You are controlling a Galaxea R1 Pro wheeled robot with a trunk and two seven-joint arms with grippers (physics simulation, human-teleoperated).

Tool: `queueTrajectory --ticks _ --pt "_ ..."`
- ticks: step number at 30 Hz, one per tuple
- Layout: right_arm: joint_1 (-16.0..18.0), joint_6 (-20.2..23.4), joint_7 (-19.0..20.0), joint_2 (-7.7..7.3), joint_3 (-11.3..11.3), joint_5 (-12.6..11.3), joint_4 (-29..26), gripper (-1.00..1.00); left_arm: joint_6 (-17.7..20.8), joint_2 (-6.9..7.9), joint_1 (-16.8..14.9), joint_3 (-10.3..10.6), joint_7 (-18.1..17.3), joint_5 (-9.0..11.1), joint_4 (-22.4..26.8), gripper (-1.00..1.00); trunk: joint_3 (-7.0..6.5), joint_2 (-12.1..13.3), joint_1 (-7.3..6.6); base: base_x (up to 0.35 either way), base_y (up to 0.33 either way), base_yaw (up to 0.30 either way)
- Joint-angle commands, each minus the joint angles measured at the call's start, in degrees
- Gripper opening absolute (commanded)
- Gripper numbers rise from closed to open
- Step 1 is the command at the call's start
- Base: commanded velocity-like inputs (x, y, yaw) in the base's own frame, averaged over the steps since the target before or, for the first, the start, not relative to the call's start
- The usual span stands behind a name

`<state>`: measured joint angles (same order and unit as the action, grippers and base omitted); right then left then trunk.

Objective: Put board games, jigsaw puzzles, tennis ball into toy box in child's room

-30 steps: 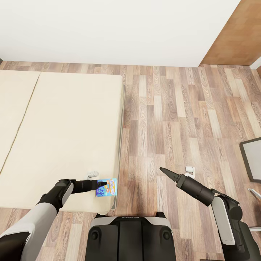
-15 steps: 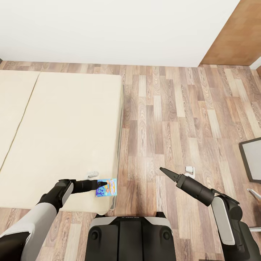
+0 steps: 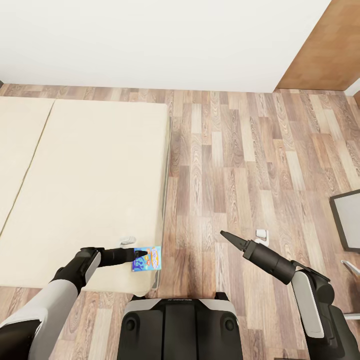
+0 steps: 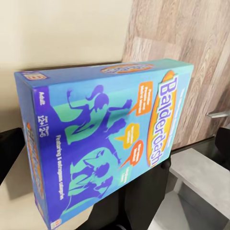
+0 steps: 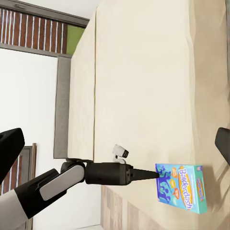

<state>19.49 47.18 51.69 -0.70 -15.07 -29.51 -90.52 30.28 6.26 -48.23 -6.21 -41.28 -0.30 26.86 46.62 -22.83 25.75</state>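
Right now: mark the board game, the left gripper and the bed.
board game [image 3: 149, 258], head view, middle of its blue printed cover.
left gripper [image 3: 141, 254], head view, at the fingertips on the game's edge.
bed [image 3: 95, 165], head view, bare cream mattress top.

On the cream bed [image 5: 143, 72] a blue Balderdash board game [image 5: 182, 187] lies flat at the mattress edge — the left tool [image 5: 154, 175], tips wide apart, touches its near end.
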Motion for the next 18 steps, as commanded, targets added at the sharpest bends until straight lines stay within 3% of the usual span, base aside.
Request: queueTrajectory --ticks 1,11,18 --pt "0.0 0.3 0.1 0.00 0.0 -0.1 0.0 1.00 0.5 -0.03 0.0 -0.3 -0.2 0.0 0.0 1.00 0.06 -0.1 0.03 0.000 0.000 0.000" --pt "0.0 0.4 0.1 0.00 0.0 -0.1 0.0 1.00 0.4 0.92 0.0 -1.4 -0.8 -0.1 0.1 1.00 0.06 -0.1 0.03 0.000 0.000 0.000" --pt "0.0 0.3 0.2 0.00 0.0 0.0 0.1 1.00 0.5 6.40 0.0 -6.9 -6.4 0.1 0.3 1.00 0.06 -0.1 0.03 0.000 0.000 0.000"
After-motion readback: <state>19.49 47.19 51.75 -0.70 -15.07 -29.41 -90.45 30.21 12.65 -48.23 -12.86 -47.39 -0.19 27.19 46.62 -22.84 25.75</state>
